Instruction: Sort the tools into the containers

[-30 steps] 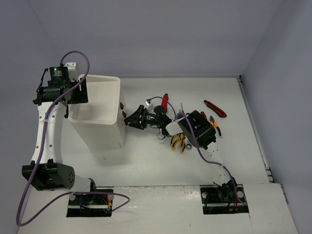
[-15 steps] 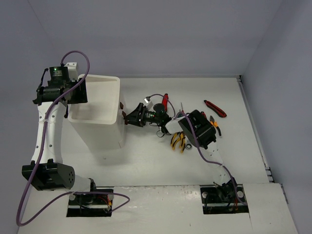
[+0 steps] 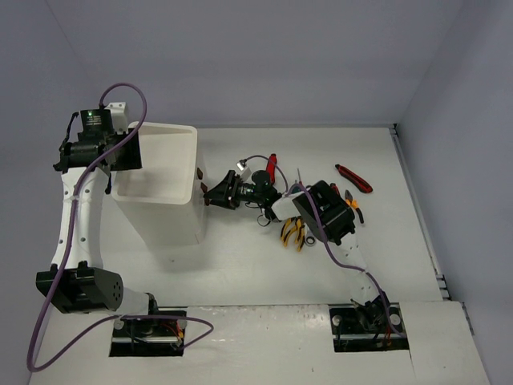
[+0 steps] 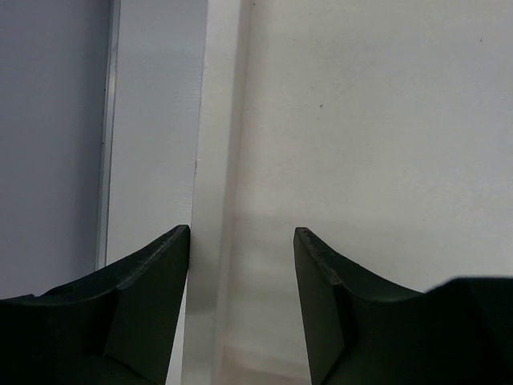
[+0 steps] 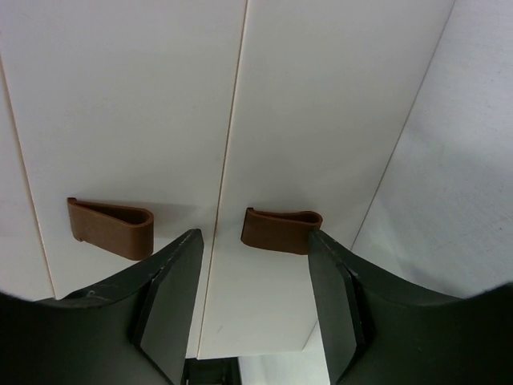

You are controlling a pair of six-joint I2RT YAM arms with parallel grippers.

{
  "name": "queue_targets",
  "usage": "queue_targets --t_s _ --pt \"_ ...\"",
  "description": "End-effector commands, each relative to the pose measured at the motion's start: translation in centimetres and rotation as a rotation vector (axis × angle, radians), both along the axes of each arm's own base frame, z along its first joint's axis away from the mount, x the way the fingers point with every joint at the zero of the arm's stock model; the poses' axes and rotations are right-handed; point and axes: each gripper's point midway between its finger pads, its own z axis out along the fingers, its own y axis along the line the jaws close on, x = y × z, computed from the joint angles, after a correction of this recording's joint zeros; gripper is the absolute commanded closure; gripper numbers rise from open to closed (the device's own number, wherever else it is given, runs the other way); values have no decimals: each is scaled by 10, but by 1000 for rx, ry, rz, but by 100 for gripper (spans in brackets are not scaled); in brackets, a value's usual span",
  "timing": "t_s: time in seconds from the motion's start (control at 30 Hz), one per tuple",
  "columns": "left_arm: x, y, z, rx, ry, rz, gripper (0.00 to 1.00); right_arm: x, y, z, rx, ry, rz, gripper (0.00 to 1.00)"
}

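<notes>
White box (image 3: 163,218): tall, standing on the left part of the counter (image 3: 240,265), with a shallow open tray on top. Its drawer fronts face right.
Left gripper (image 4: 240,233): you have it at the far-left top edge of the box. Jaws are spread, with a white edge of the box running up between them. Whether either finger touches it cannot be told.
Right gripper (image 5: 255,233): reaching left, just beside the box's right face and aimed at the drawer fronts. Jaws are spread.
Drawer handle (image 5: 280,228): brown, sitting in the gap between the right jaws, one end hidden behind a finger. Contact cannot be told; it is not visibly pinched.
Second handle (image 5: 111,227): brown, on the adjoining drawer front, outside the jaws.
Red-handled screwdriver (image 3: 272,167): on the counter just beyond the right arm's wrist.
Utility knife (image 3: 353,178): red, on the right part of the counter, well apart from the box.
Yellow-handled pliers (image 3: 292,233): on the counter at the near side of the right arm.
Orange-handled pliers (image 3: 353,204): on the counter just right of the right arm.
</notes>
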Motion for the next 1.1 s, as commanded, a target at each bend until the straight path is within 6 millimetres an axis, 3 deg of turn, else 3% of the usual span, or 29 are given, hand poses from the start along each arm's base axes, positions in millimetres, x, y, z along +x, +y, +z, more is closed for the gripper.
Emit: queue_targets --t_s 0.0,0.2,0.33,0.73,0.83,1.07 --pt "6 -4 10 -8 -47 -18 51 1 10 24 24 -102 -1 35" --pt "6 -5 10 -12 -46 -20 51 1 12 24 30 -101 10 31" --pt "7 -8 8 -24 -41 -26 53 -2 16 34 71 -120 37 31" --pt "6 -16 3 -59 -31 -47 68 -14 24 54 196 -108 97 35" --pt "7 -18 2 -65 -30 -53 72 -16 24 58 215 -115 104 37" --pt "8 -22 1 -74 -31 -66 82 -19 23 68 249 -130 116 56"
